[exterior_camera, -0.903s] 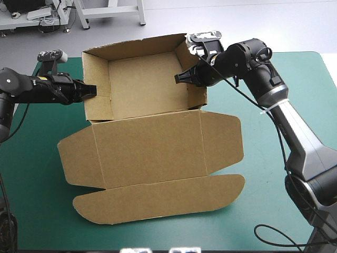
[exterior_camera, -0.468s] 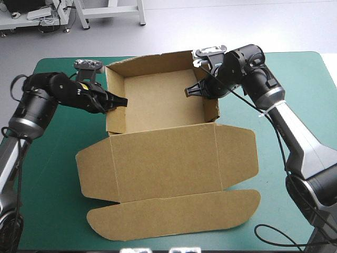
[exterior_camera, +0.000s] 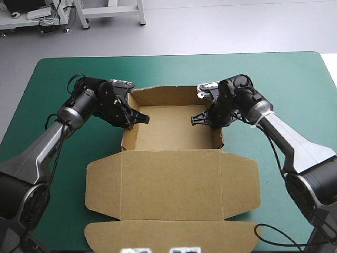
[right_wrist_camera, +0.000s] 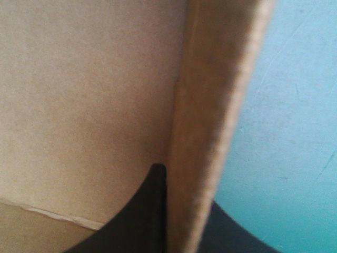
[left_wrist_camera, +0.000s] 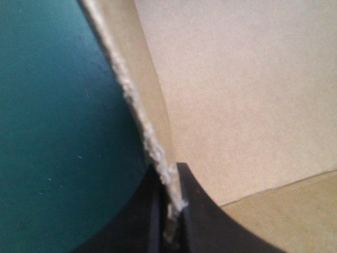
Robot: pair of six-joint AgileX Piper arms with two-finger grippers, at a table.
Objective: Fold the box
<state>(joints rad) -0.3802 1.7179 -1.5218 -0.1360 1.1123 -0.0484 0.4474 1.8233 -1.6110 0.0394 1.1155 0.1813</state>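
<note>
The brown box stands as an open tray in the middle of the table, its walls raised. Its lid lies flat toward the near edge, with a rounded flap along its front. My left gripper is shut on the box's left wall; the board's torn edge runs between the two black fingers. The right gripper is shut on the box's right wall, one finger inside the tray and one outside.
The teal-green cover lies bare on both sides of the box and beyond it toward the far edge. The lid's front flap reaches close to the table's near edge.
Both grippers have carried the box from the far left toward the near middle of the table. It now sits squarer and lower, and the arms have drawn closer in.
</note>
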